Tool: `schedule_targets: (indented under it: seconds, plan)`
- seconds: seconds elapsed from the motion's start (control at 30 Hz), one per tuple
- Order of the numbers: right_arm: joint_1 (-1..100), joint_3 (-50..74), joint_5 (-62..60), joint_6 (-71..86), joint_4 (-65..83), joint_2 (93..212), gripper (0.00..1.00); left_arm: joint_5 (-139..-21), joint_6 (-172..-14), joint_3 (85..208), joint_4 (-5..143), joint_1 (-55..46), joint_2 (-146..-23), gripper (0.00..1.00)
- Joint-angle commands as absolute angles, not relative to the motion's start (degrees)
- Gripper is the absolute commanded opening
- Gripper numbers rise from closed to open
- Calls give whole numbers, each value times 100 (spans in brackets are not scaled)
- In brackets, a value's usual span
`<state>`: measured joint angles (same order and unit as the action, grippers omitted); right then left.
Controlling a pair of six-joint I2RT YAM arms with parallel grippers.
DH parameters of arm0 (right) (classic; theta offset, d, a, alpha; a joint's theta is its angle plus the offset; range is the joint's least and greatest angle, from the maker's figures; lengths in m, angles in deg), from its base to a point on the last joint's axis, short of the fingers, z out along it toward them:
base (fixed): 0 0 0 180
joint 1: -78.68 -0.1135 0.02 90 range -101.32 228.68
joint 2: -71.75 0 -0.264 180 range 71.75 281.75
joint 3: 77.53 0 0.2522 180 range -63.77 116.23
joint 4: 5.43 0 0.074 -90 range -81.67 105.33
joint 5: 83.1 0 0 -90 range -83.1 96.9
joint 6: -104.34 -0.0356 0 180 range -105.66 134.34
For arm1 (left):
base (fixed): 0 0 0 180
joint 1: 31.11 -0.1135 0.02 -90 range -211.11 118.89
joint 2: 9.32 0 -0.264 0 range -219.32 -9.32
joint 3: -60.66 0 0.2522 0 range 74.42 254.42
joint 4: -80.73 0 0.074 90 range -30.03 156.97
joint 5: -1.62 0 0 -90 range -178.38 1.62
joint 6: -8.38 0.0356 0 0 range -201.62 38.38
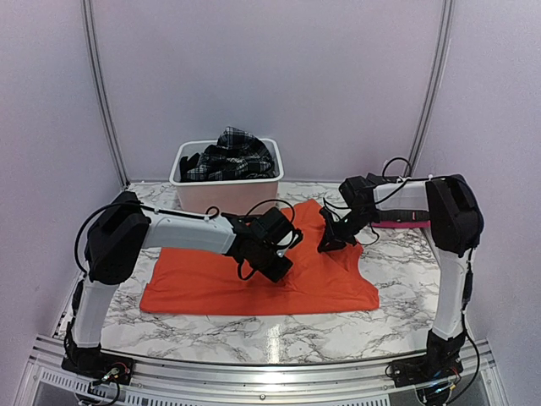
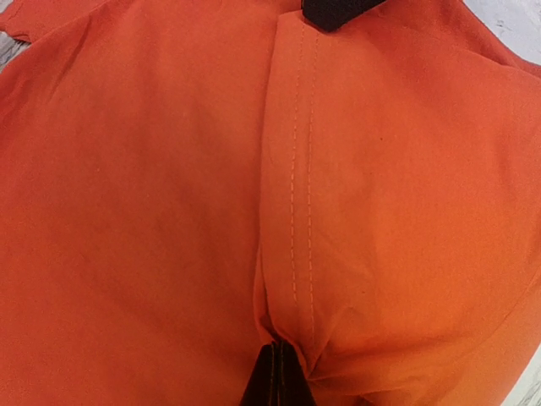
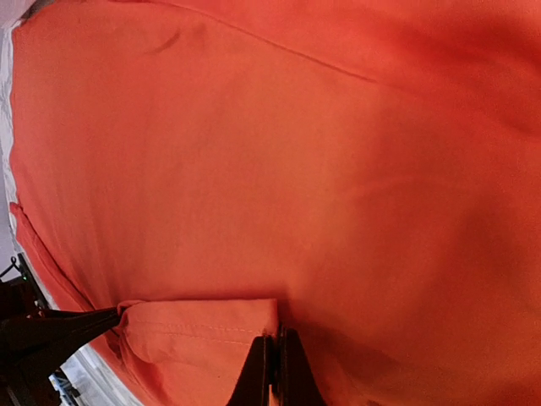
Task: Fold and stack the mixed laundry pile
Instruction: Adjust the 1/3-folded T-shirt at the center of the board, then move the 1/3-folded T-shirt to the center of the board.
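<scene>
The bright orange T-shirt (image 1: 203, 283) lies spread on the marble table (image 1: 279, 338) between both arms. My left gripper (image 1: 286, 260) rests on the shirt's middle, shut on a stitched hem fold (image 2: 300, 211) of the orange T-shirt (image 2: 127, 211); its closed tips (image 2: 277, 355) pinch the cloth. My right gripper (image 1: 328, 244) is shut on the other corner of that same hem (image 3: 203, 330), tips (image 3: 275, 340) together on the orange T-shirt (image 3: 296, 169). The left gripper (image 3: 114, 315) shows at the hem's far end. The plaid skirt (image 1: 232, 152) and a dark cloth (image 1: 191, 159) lie in the tub.
A white plastic tub (image 1: 228, 193) stands at the back of the table, just behind the shirt. Pale walls close in the left, right and back. A metal rail (image 1: 254, 372) runs along the near edge by the arm bases.
</scene>
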<state>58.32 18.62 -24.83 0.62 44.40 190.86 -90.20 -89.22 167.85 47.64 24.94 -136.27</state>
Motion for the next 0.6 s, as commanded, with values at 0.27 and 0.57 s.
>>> schedule_targets:
  seconds: [0.27, 0.57]
  plan:
    - [5794, 2228, -2483, 61, 4484, 18968, 0, -9299, -9191, 16146, 4983, 2400, -12881, 0]
    - [5815, 2285, -2124, 160, 4737, 18890, 13, -9826, -9950, 15731, 4983, 2171, -12610, 22]
